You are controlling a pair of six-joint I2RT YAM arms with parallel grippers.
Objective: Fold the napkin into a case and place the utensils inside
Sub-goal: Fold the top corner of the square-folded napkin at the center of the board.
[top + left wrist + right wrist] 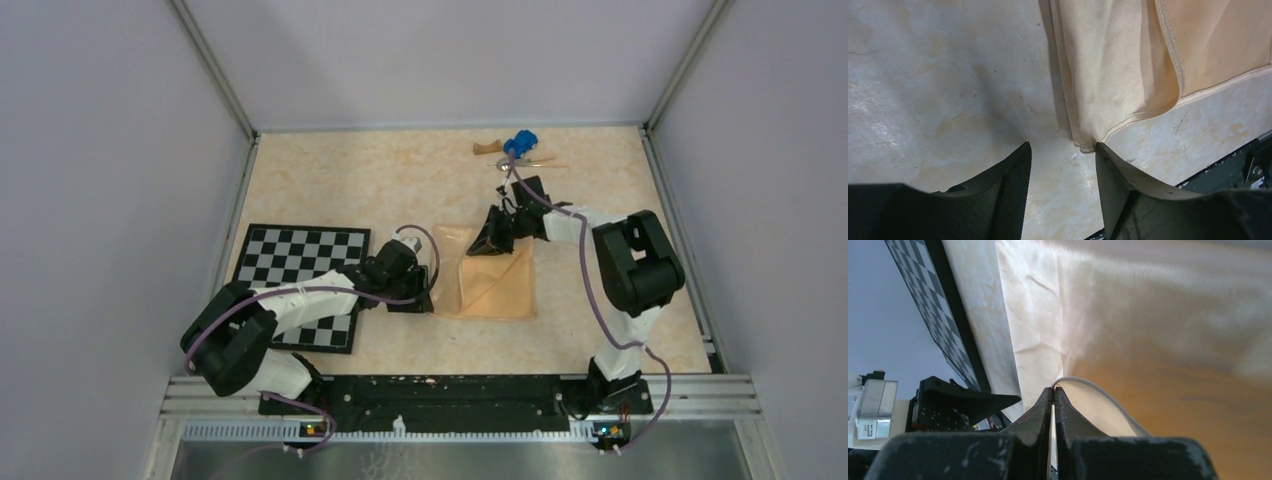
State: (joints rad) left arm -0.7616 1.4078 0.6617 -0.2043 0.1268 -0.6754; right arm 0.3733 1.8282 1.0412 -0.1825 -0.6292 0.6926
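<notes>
Right pincer (1054,389) pinching napkin (500,285) hem, left pincer (1063,146) spread, marbled beige table (330,180), grey walls (440,60)

The napkin (495,285) is soft satiny cloth with stitched hems; the table (330,180) smooth, marbled.

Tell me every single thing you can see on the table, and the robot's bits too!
napkin: one, peach-orange, middle of the table, partly folded.
checkerboard mat: one, black and white, left of the napkin.
toy car: one, blue, far side of the table.
wooden block: one, brown, just left of the toy car.
utensils: too small to count, silver, beside the toy car.
table: one, pale marbled beige, under everything.
left gripper: one, black, open at a napkin corner.
right gripper: one, black, shut on a lifted napkin hem.
</notes>
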